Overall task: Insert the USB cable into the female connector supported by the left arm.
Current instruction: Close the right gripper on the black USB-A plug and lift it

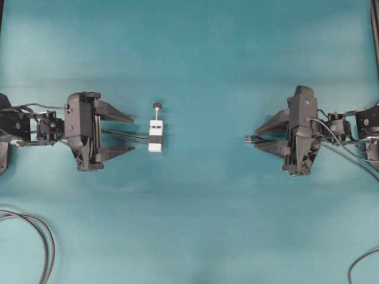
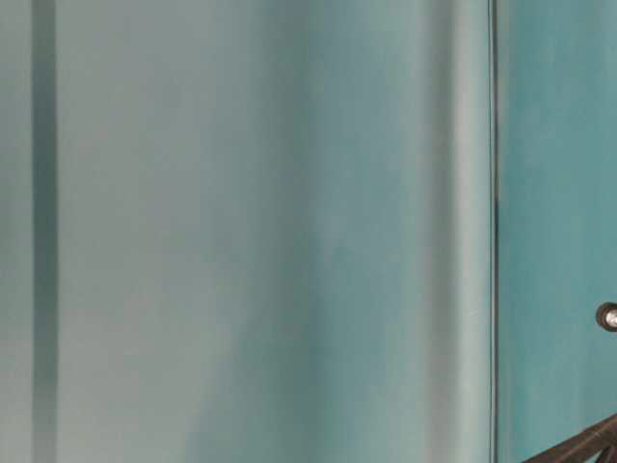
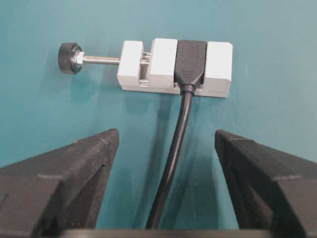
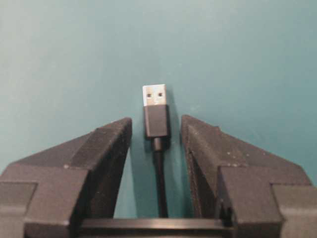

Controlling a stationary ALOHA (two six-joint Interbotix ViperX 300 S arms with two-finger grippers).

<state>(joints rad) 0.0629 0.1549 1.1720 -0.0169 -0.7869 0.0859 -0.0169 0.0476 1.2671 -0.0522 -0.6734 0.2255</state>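
While the left gripper gapes wide behind the female connector, the right gripper stands part-open around the USB cable

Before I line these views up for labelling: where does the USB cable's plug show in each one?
Overhead: USB plug right of centre, between the right gripper fingertips.
Table-level: not in view.
Left wrist: not in view.
Right wrist: plug centre, metal tip pointing up, fingers either side.
Shared landmark: the teal table.
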